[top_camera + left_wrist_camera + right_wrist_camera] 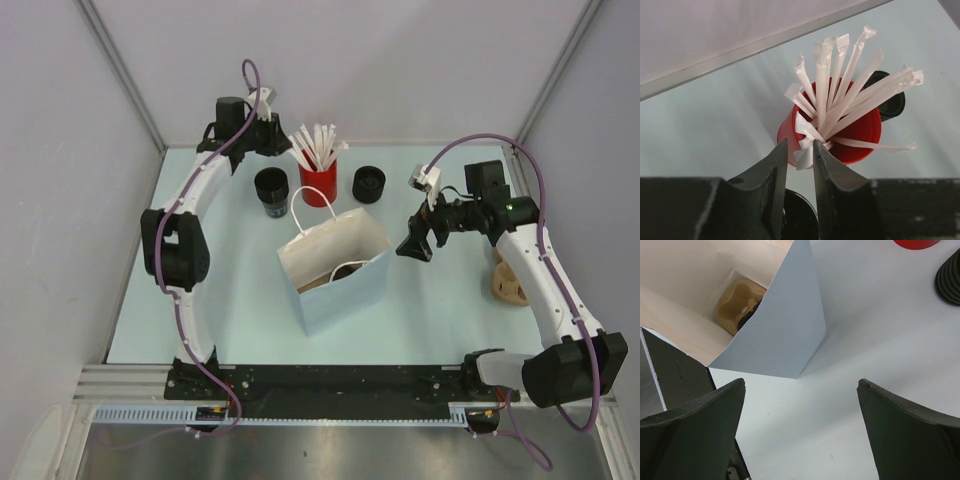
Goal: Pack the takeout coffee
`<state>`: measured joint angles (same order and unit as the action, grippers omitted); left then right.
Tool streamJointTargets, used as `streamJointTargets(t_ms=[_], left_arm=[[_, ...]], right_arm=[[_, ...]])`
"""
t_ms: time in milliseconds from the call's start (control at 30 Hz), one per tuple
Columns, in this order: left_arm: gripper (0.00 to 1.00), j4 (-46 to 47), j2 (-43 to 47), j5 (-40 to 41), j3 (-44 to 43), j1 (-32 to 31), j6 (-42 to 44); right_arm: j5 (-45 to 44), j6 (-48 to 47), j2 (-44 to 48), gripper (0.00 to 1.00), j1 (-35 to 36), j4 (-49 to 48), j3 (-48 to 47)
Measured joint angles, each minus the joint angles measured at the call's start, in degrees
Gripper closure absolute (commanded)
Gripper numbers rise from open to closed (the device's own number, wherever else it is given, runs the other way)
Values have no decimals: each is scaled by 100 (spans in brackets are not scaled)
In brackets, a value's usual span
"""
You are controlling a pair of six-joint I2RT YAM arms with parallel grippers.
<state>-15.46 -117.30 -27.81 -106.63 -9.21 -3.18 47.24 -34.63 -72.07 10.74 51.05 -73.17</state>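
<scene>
Nearest the arm bases, a white paper bag (345, 295) stands open on the pale table (230, 320), roughly centre. It has flat matte walls, sharp folded corners and a thin loop handle at the far edge. Inside it lies a tan moulded cardboard tray (735, 300) w/ a dark round shape (345, 270) seated in it; can't tell what that is.

Right of the bag hangs the right gripper (800, 395), jaws wide apart, nothing btwn them, aimed at the bag's corner. A second tan two-hole tray (505, 288) sits near the table's right edge, partly hidden by the right arm.

Beyond the bag is the takeout coffee: two small round black cups on the table, not in the bag. The left black cup (271, 190) is open-topped w/ a smooth rim, and the ribbed black cup (369, 184) is on the right. The glossy red cup (318, 185) stands btwn them, near both, and fans out paper-wrapped white straws (318, 145).

Farthest back, the left gripper (800, 145) points at the red cup from above the left black cup. Its jaws are nearly together, w/ one straw's crimped paper end in the narrow gap; can't tell if it is pinched.
</scene>
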Motion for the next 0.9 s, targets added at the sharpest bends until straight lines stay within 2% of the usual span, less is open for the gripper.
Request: streamJointTargets(t_ms=[100,267,467,900], left_arm=[[69,-2,-2,-35,0,2,-4],[78,-4,-4,-98,0,2,-4],[100,-11,-4,-146,0,2,0],[100,-208,-4,-361,-151,2,-52]], right_arm=[[0,-4,0,0,0,2,20],[0,-15,2,0,0,-2,20],[0,-15,4,0,0,-2,20],[-2,-15,13,0,0,-2,20]])
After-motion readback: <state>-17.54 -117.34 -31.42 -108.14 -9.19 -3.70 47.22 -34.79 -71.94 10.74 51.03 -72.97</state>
